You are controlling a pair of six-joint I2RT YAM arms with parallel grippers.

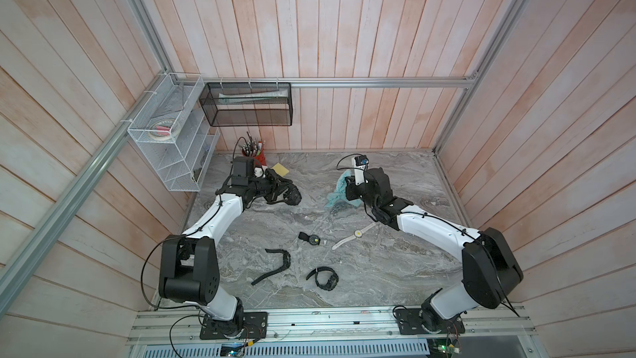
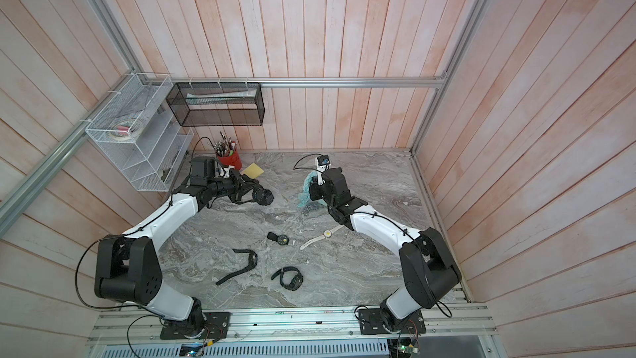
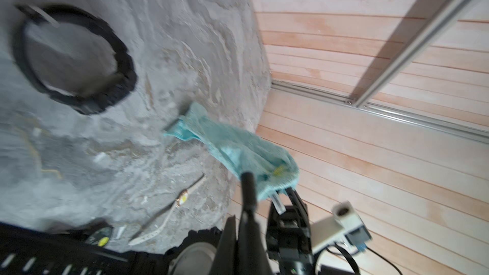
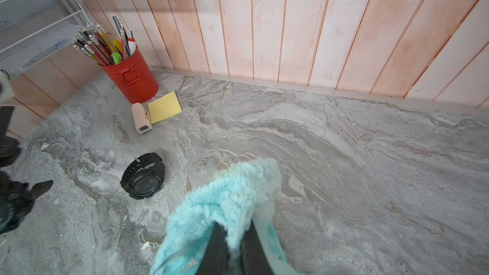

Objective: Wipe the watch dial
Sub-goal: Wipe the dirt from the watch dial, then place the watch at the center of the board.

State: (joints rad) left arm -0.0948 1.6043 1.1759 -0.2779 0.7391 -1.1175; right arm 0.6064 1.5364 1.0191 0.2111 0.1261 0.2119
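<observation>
left gripper: your left gripper (image 3: pixel 247 189) has its jaws closed on the strap of a black watch. It hangs over the far left part of the table (image 1: pixel 395 270).
black watch: another black watch (image 4: pixel 143 175) lies on the table with its strap looped shut and its dial side up. It's just beside the left gripper, and the right wrist view shows a gap between them.
right gripper: your right gripper (image 4: pixel 235 242) is clamped on the teal cloth (image 4: pixel 232 189). The cloth bunches out past the fingers (image 4: pixel 218 247).
cloth vs watch: they're apart, with bare table between. You can't tell whether the cloth's lower end touches the table.
other watches: toward the near side there's a white watch (image 1: pixel 356 235), a small round dial (image 1: pixel 312 240), a strap watch (image 1: pixel 277 265) and a third black watch (image 1: pixel 323 278).
back corner: a red pot (image 4: pixel 132 80) of pens, with a yellow pad (image 4: pixel 164 107) beside it.
</observation>
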